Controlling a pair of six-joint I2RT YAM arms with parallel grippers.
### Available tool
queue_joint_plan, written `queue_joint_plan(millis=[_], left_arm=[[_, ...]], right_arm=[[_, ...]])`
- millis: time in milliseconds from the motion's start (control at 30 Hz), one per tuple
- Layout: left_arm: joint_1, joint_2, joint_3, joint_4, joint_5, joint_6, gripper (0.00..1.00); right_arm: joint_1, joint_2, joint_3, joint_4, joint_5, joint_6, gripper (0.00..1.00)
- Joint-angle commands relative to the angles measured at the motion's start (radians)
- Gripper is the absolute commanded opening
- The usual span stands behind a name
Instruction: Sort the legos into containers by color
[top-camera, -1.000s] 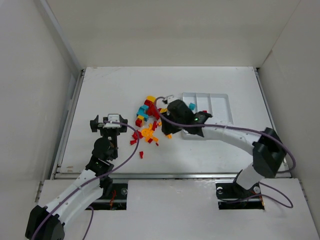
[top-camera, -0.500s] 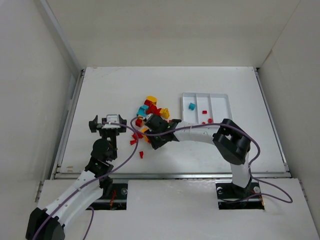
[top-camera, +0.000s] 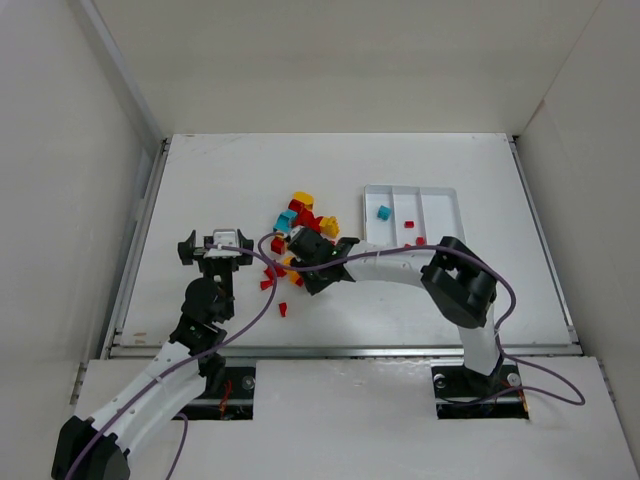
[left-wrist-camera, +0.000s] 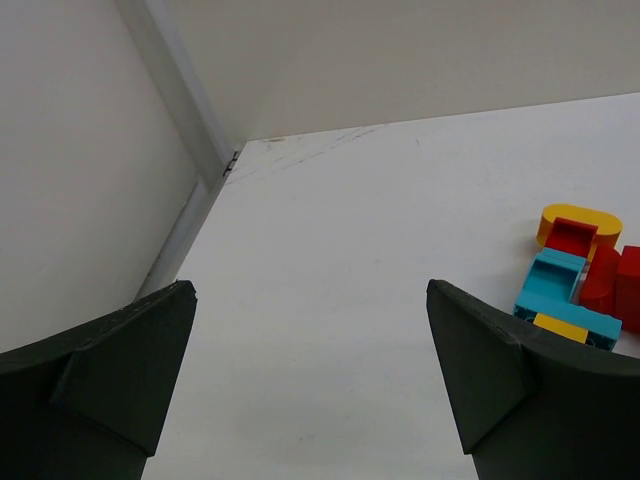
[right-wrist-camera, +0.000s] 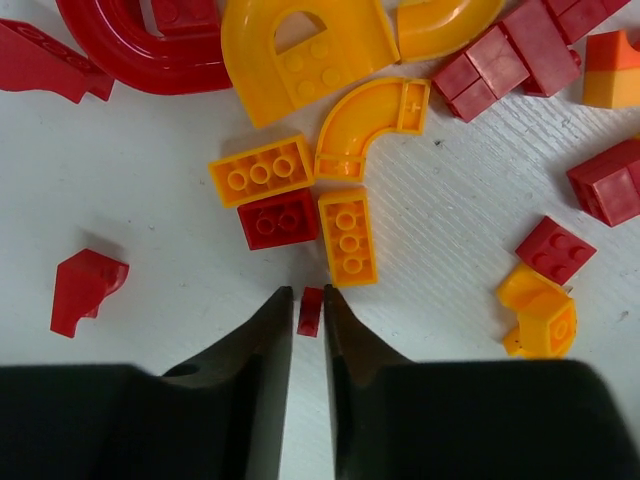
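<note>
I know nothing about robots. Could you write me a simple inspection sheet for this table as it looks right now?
Surface: white table, no marks seen from above.
Job's things: legos heaped mid-table, red, yellow and teal mixed; tray holds a teal brick in one compartment and red bricks in the next.
Clutter: nothing seen.
Grippers: left gripper wide open, empty; right gripper low over the heap, jaws close either side of a small red brick, grip unclear.
Cables: purple cables loop along both arms.
Surroundings: white walls enclose the table.
</note>
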Motion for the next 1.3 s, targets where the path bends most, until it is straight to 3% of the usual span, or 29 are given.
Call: queue_joint_plan(millis=[0, 33, 167, 433, 567, 733, 967, 1267], left_arm=[[0.001, -0.016, -0.009, 0.056, 0.014, 0.005, 1.0], [0.001, -0.016, -0.009, 0.056, 0.014, 0.005, 1.0], [0.001, -0.016, -0.009, 0.056, 0.014, 0.005, 1.0], [0.001, -0.016, -0.009, 0.056, 0.014, 0.014, 1.0], [0.001, -0.016, -0.009, 0.056, 0.014, 0.023, 1.0], [0.001, -0.016, -0.009, 0.056, 0.023, 0.023, 1.0], [0.001, -0.016, -0.009, 0.056, 0.023, 0.023, 1.0], [0.01, -0.016, -0.009, 0.056, 0.023, 0.023, 1.0]], right_arm=[[0.007, 0.013, 0.03, -0.019, 0.018, -0.005, 0.22], [0.007, 0.013, 0.03, -0.019, 0.018, -0.005, 0.15], [0.007, -0.021, 0.03, -0.019, 0.045, 0.013, 0.02], [-0.004, -0.2, -0.001, -0.066, 0.223, 0.051, 0.02], [-0.12, -0.314, -0.068, -0.093, 0.353, 0.122, 0.02], [-0.338, -0.401, -0.174, -0.131, 0.365, 0.153, 0.02], [-0.611, -0.402, -0.254, -0.051, 0.257, 0.099, 0.01], [-0.649, -0.257, -0.12, -0.072, 0.248, 0.005, 0.07]])
